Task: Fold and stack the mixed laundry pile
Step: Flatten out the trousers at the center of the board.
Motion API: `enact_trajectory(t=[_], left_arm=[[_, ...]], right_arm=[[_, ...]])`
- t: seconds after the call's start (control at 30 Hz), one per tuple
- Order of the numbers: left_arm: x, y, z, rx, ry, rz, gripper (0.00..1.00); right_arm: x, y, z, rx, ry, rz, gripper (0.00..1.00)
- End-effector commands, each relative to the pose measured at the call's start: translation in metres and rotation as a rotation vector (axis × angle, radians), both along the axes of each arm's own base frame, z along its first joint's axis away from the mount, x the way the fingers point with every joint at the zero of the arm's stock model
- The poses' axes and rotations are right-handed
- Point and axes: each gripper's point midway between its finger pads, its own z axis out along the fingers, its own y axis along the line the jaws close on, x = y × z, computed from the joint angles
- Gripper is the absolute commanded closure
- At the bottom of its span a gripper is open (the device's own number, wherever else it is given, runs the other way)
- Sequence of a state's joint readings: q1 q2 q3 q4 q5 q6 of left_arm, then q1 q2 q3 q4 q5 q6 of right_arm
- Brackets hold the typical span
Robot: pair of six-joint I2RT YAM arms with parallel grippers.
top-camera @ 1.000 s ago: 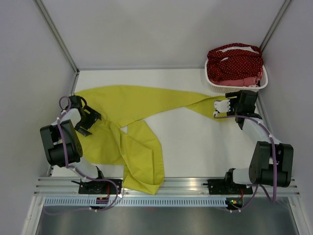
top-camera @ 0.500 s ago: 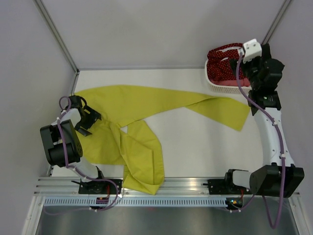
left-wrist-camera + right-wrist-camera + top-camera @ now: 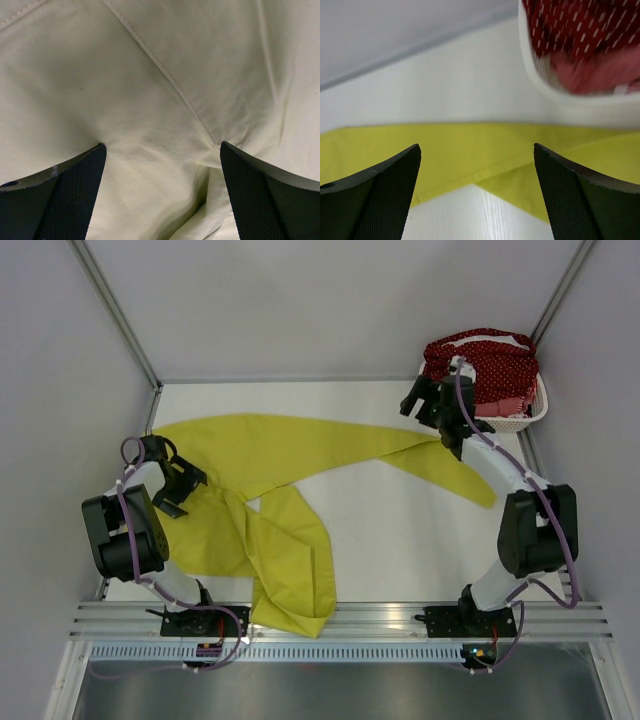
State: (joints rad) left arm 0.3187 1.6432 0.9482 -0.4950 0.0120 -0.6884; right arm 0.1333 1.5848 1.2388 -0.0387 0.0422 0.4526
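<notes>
Yellow-green garment [image 3: 280, 450] sprawls across your table [image 3: 420, 540]; your left fingers [image 3: 65, 200] sit apart against it, your right fingers [image 3: 375, 195] apart above it near the basket [image 3: 520, 423].

- Big yellow-green fabric garment [image 3: 270, 455] sprawled over the white table [image 3: 400, 540], one long strip running right, a bunched part reaching the near edge.
- Left gripper [image 3: 188, 490] sits at its left edge, fingers spread.
- Right gripper [image 3: 415, 400] is just beside the white perforated plastic basket [image 3: 520, 423], near the strip.
- Basket holds a dark red white-dotted cloth [image 3: 485, 365] over something pink [image 3: 500, 407].
</notes>
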Motion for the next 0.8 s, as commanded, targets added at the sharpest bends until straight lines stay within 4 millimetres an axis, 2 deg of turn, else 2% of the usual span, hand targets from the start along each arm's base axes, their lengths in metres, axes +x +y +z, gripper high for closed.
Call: enact_trajectory(t=[0.0,0.03,0.1,0.13,0.27,0.33,0.43,0.5,0.63,0.67,0.73,0.77], left_arm=[[-0.010,-0.008,-0.026,-0.046,0.052,-0.036,0.00],[-0.011,-0.008,-0.026,-0.050,0.054,-0.040,0.00],[-0.010,-0.011,-0.027,-0.063,0.047,-0.045,0.00],[-0.010,-0.012,-0.029,-0.070,0.050,-0.049,0.00],[-0.007,-0.015,-0.030,-0.086,0.042,-0.060,0.00],[-0.007,-0.015,-0.029,-0.085,0.039,-0.059,0.00],[-0.007,-0.015,-0.029,-0.085,0.039,-0.059,0.00],[-0.008,-0.015,-0.029,-0.085,0.041,-0.061,0.00],[-0.008,-0.015,-0.028,-0.082,0.038,-0.060,0.00],[-0.008,-0.015,-0.029,-0.080,0.039,-0.060,0.00],[-0.010,-0.015,-0.029,-0.080,0.041,-0.060,0.01],[-0.010,-0.015,-0.029,-0.080,0.041,-0.058,0.00]], right_arm=[[0.003,0.007,-0.044,0.103,0.098,-0.131,0.02],[0.006,0.008,-0.065,0.102,0.137,-0.145,0.02],[0.011,0.003,-0.083,0.099,0.157,-0.198,0.02],[0.012,0.002,-0.099,0.100,0.183,-0.226,0.02],[0.009,-0.012,-0.134,0.085,0.240,-0.331,0.02],[0.007,-0.019,-0.146,0.067,0.254,-0.372,0.02],[0.008,-0.028,-0.156,0.041,0.261,-0.426,0.02],[0.017,-0.032,-0.153,0.039,0.224,-0.452,0.02],[0.027,-0.043,-0.166,-0.002,0.218,-0.515,0.02],[0.032,-0.046,-0.163,-0.006,0.204,-0.534,0.04],[0.038,-0.049,-0.169,-0.004,0.199,-0.545,0.09],[0.044,-0.049,-0.166,0.006,0.180,-0.546,0.14]])
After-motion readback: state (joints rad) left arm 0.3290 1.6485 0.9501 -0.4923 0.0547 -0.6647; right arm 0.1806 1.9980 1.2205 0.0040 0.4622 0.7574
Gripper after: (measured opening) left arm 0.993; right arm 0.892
